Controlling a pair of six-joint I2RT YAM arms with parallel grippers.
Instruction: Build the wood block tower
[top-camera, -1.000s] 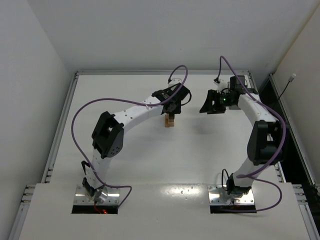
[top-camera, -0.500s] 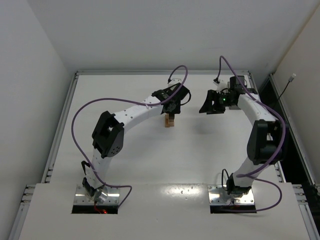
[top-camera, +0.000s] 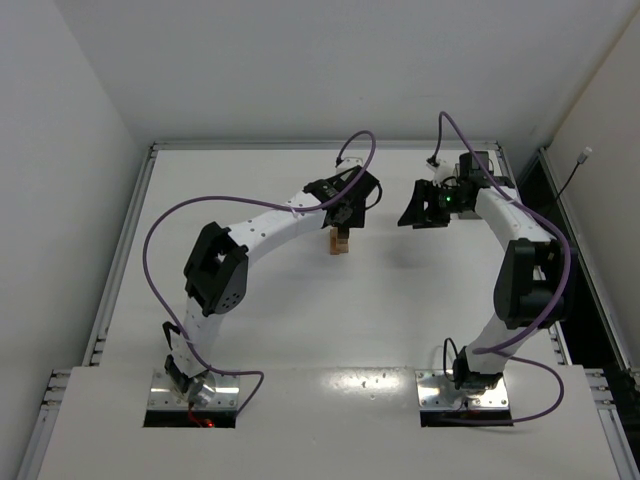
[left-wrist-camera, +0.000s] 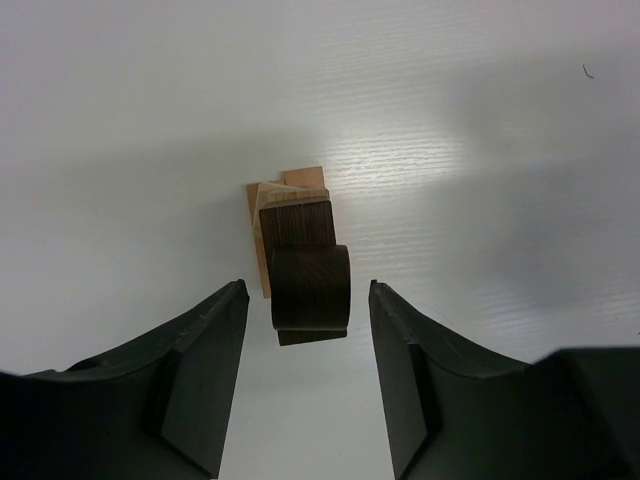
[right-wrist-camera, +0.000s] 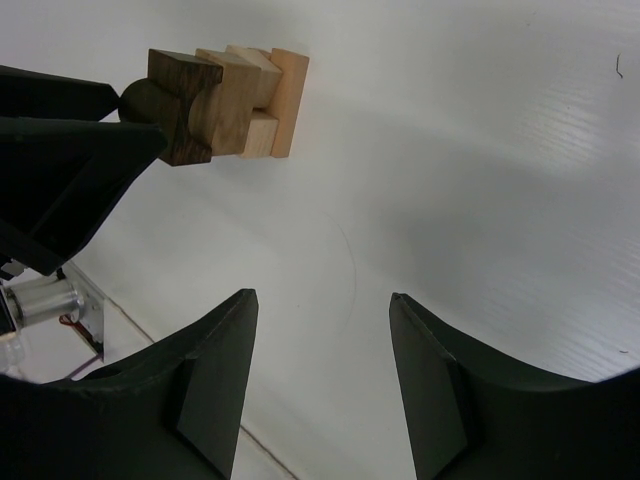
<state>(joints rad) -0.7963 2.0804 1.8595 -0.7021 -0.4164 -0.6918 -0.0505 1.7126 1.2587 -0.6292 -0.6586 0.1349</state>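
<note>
I see my left tool (left-wrist-camera: 307, 292) parted around the narrow tower of tan and dark-brown wooden cubes (left-wrist-camera: 297, 228), not touching it; right tool (right-wrist-camera: 322, 300) wide, empty

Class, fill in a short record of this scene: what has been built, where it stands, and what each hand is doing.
tower: tan blocks below, dark blocks on top, standing upright
place: far middle of the table
left hand: open over the tower, one finger on each side of the top dark piece, with a gap on both sides
right hand: open, holding nothing, off to the tower's right
</note>
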